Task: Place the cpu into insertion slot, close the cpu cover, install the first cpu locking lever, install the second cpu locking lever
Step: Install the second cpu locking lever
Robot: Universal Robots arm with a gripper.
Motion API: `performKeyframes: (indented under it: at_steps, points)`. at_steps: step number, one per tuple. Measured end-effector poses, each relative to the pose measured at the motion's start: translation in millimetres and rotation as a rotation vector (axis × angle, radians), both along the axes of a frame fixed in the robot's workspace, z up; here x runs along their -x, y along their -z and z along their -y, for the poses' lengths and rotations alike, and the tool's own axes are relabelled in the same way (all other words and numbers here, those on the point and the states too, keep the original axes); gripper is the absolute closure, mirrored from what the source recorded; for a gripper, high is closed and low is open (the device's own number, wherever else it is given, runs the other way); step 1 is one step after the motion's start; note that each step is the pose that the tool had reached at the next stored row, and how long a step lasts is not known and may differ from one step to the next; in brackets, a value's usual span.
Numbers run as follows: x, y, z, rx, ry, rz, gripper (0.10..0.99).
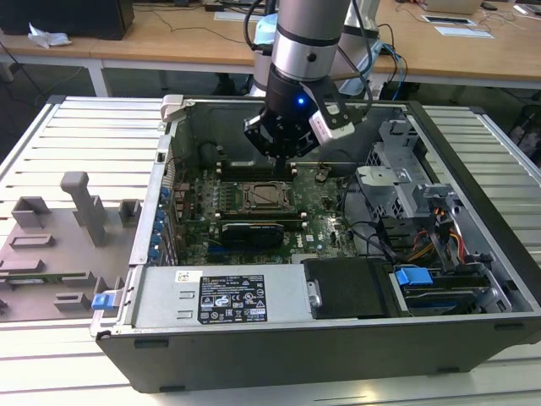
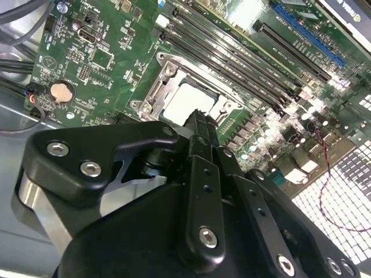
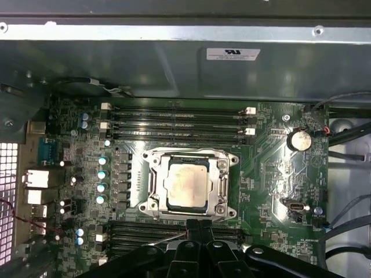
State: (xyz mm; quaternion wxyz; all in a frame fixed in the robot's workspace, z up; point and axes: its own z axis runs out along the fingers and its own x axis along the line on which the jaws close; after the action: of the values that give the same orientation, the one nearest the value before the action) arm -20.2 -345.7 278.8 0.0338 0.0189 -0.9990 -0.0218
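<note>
Black fingers [image 2: 200,130] of the gripper [image 3: 200,227] fill the foreground in both wrist views, pressed together into one narrow tip with no gap and nothing held between them. This tip stands just beside the edge of the cpu cover [image 3: 190,183], near a thin metal lever [image 3: 174,236] that lies along the memory slots [image 3: 174,119] — whether it touches the lever I cannot tell. Flat and face up in the insertion slot [image 3: 152,180] sits the cpu [image 3: 185,184], square, so no long axis; its silver top shows through the window of the cover, which lies down over it. On the exterior view the arm [image 1: 308,42] reaches down into the open computer case [image 1: 279,338], which rests on a slatted bench [image 1: 76,127].
</note>
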Motion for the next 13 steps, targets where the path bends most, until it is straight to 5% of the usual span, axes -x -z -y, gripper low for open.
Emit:
performKeyframes:
  at_steps: [13]
  points:
    - [0.0, 3.6, 9.2, 0.0, 0.0, 0.0, 0.98]
